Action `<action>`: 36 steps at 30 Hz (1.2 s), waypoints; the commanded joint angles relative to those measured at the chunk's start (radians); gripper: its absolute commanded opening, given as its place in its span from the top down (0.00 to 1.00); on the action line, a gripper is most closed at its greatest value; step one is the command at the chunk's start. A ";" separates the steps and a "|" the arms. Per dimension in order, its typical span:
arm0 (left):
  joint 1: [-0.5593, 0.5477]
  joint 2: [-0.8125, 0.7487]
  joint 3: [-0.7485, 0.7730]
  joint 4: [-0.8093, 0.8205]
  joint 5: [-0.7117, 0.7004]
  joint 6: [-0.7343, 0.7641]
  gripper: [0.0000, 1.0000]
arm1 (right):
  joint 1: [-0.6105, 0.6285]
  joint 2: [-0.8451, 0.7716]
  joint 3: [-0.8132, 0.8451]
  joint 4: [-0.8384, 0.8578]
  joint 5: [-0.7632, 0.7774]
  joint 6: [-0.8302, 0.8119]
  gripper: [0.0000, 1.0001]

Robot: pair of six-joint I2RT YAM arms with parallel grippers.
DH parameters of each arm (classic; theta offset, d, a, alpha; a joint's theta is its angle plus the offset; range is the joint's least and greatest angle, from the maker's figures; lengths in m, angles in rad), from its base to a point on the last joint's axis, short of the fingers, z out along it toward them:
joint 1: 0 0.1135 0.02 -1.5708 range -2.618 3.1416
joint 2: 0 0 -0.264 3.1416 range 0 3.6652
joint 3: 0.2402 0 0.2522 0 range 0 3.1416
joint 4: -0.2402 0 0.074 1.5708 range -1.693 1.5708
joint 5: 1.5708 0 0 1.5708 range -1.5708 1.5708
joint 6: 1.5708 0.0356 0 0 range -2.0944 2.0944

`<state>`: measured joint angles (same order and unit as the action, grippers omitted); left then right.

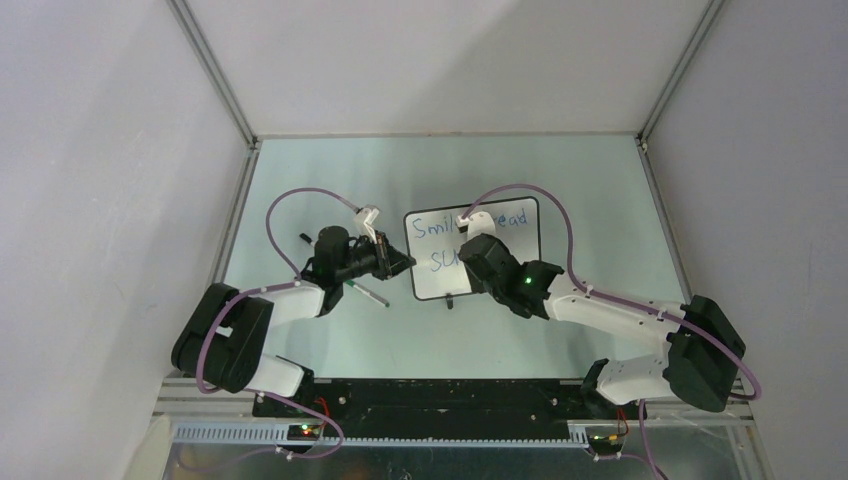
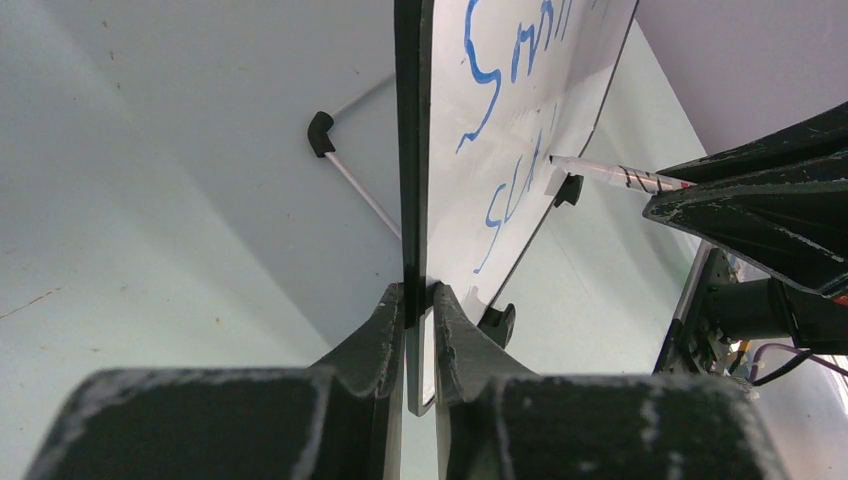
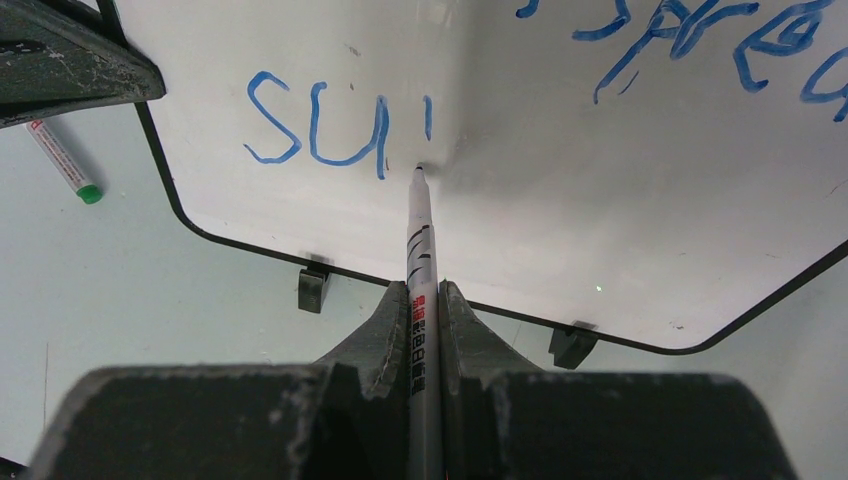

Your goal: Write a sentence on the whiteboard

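As the right jaws, clamped shut on the marker (image 3: pixel 421 250), put its nib to the whiteboard (image 3: pixel 560 200) mid-counter, I see the left jaws nearly closed, pinching the board's left edge. The sentence (image 3: pixel 340 160) has reached "SU" plus one stroke (second line). Pressing too hard could twist the board in that pinch and skew the letters.
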<state>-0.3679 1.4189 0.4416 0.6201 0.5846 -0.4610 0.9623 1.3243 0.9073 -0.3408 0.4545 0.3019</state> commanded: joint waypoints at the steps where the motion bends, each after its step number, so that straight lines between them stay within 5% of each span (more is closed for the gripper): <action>1: -0.011 -0.020 0.017 -0.053 -0.028 0.051 0.94 | -0.014 0.009 0.023 0.023 -0.001 -0.007 1.00; 36: -0.020 -0.016 0.024 -0.068 -0.035 0.058 0.94 | -0.055 0.066 0.120 -0.036 -0.034 -0.011 1.00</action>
<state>-0.3756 1.4124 0.4473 0.5972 0.5697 -0.4507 0.8967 1.3727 1.0050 -0.3538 0.4061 0.2729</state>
